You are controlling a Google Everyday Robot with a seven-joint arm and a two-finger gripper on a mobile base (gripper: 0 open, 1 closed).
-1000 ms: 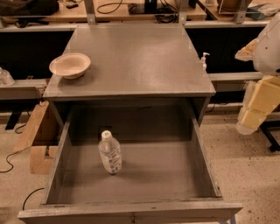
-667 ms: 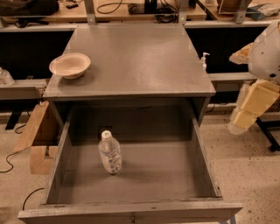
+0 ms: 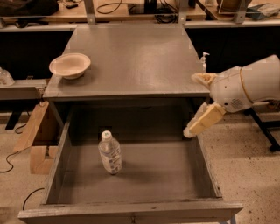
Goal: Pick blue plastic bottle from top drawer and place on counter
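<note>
The blue plastic bottle [image 3: 110,153] stands upright in the left-middle of the open top drawer [image 3: 131,211], white cap up. The grey counter [image 3: 131,57] lies above and behind the drawer. My gripper [image 3: 196,104] comes in from the right, at the counter's front right corner and above the drawer's right wall. Its two cream fingers [image 3: 204,120] stand apart, open and empty. It is well to the right of the bottle and higher than it.
A cream bowl [image 3: 70,65] sits on the counter's left front. A small white pump dispenser [image 3: 204,59] stands just off the counter's right edge. A cardboard box [image 3: 37,135] leans on the floor at the left. A wooden workbench [image 3: 131,8] with cables runs behind.
My arm has swung in from the far right edge toward the cabinet, and the gripper now reaches the drawer's right wall. Bottle, bowl and drawer have not moved.
</note>
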